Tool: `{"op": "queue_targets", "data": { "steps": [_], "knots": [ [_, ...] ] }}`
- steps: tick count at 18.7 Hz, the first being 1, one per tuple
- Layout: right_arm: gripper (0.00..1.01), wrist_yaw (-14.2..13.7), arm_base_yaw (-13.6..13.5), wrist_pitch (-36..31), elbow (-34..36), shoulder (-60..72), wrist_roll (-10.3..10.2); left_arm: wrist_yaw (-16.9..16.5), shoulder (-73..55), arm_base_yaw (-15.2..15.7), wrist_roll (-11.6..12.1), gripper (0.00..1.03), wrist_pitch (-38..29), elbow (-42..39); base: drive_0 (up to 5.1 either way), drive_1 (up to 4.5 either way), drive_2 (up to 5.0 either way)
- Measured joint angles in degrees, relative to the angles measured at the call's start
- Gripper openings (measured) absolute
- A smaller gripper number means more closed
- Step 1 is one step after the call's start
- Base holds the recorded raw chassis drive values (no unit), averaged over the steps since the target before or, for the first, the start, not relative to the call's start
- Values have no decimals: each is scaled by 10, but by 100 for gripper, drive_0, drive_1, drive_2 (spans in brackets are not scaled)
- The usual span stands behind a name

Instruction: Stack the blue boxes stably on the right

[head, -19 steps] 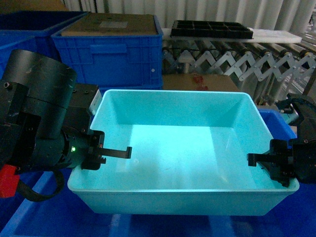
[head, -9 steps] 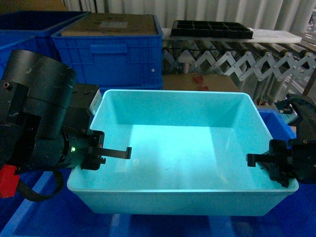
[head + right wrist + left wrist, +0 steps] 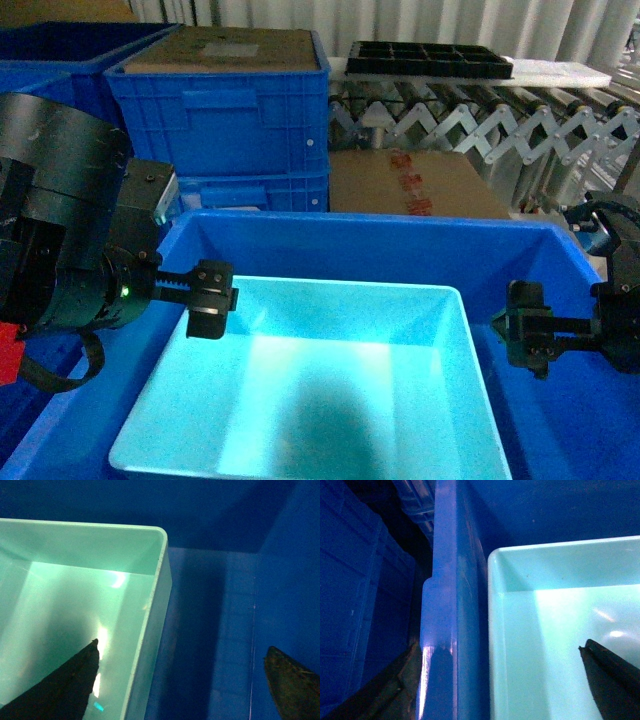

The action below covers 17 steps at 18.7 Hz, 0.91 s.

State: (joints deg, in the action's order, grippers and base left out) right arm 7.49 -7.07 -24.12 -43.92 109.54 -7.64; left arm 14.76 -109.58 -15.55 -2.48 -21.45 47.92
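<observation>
**Turquoise tub now down inside the royal-blue crate, both end effectors off its rims**

Since half a second ago the tub has dropped: it was riding high between my two end effectors, one finger of each reaching in over a short wall, and now it sits low inside the crate with both end effectors opened above it.

The large dark royal-blue ribbed plastic crate (image 3: 560, 250) has thick, stiff walls and a stepped rim, which the left wrist view shows running right alongside the tub's edge. A bare strip of crate floor lies between tub and crate on the right.

The light turquoise-blue shallow rectangular plastic tub (image 3: 330, 400) rests in that crate, toward its left side. I judge it light and fairly rigid, though the thin sloped walls may flex a little. The glossy surface looks slippery, so I would take it by the rolled rim at the middle of each short wall, one finger inside and one outside, both sides together to keep it level.

The left end effector (image 3: 210, 312) hangs above the tub's left rim, holding nothing; its jaws are parted. The right end effector (image 3: 527, 340) is spread wide and empty, one finger over the tub's interior and the other out over the crate floor.
</observation>
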Motion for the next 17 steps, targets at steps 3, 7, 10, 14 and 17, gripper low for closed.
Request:
{"op": "queue_targets", "data": {
  "steps": [3,7,10,14,17],
  "knots": [
    [98,0,0,0,0,0,0,0,0,0,2,98,0,0,0,0,0],
    [79,-116,-3,-309,83,57,43,-1,-35,3,11,88,-212,-42,0,0,0],
    [48,-130,21,-492,222,-16,64,-29,-10,39,15,57,-478,-218,0,0,0],
    [2,-113,36,-490,337,-178,74,-72,161,81,15,5,-517,-349,0,0,0],
    [2,-78,72,-484,380,-301,75,-89,284,105,15,2,-515,-398,0,0,0]
  ]
}}
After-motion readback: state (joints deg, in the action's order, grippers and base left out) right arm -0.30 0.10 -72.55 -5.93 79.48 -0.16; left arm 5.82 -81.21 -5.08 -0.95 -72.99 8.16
